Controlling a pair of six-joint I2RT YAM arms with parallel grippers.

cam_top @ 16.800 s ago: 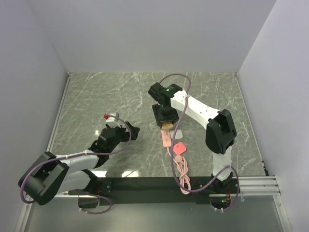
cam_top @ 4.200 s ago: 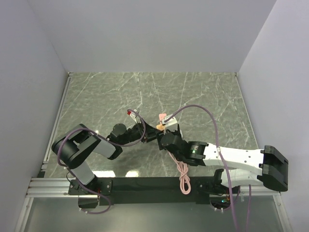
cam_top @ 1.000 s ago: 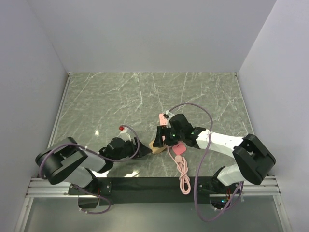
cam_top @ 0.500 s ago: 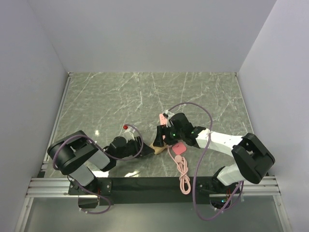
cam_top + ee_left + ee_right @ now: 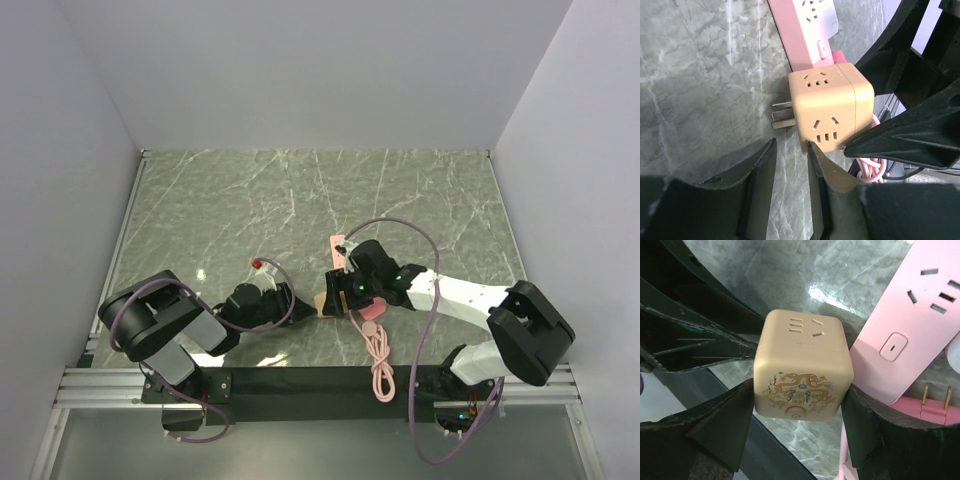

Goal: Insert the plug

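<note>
The plug (image 5: 935,407), a coral-pink block with two prongs, lies on the marble beside the pale-pink power strip (image 5: 910,325), at my right gripper's side; from above the plug (image 5: 372,312) peeks out under the right arm. My right gripper (image 5: 799,405) is shut on a tan cube (image 5: 800,370), one finger on each side. In the left wrist view the tan cube (image 5: 832,110) points its prongs left. Just below it, my left gripper (image 5: 790,145) is open by a narrow gap, only marble between the fingers. From above, the left gripper (image 5: 303,304) nearly meets the cube (image 5: 325,303).
The power strip (image 5: 338,245) runs away from the arms, and its coiled pink cord (image 5: 381,352) trails toward the near edge. A black base rail (image 5: 300,382) lies along the table front. Grey walls enclose the marble surface (image 5: 250,200).
The left gripper's jaws have narrowed and it has edged up to the tan cube. The right gripper has shifted slightly toward the near edge, still holding the cube.
</note>
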